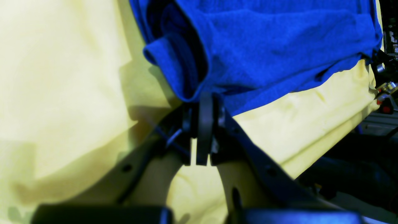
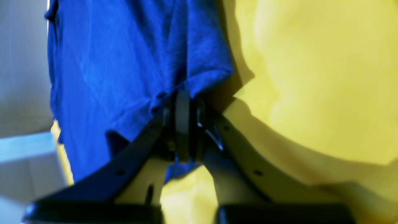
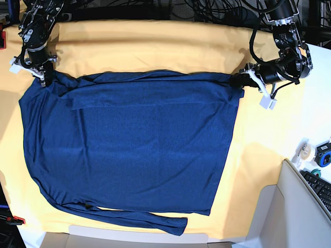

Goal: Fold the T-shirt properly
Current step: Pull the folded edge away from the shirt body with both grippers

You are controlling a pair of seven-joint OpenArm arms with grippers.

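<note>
The T-shirt, dark navy and long-sleeved, lies spread across the middle of the surface on a yellow cloth, its far edge doubled over into a narrow band and one sleeve stretched along the near edge toward the right. At the far right corner of the shirt, the left claw is pressed together on the fabric; its wrist view shows the jaws shut with a rolled fold of blue knit caught at their tips and the cloth pale beneath. At the far left corner, the right claw is likewise pinching the shirt's edge; its wrist view shows the jaws closed on the hem of the blue fabric, which hangs in soft creases to the left while yellow cloth fills the right. Off the cloth, on the white area at the near right, sit a few small items and the corner of a keyboard.
</note>
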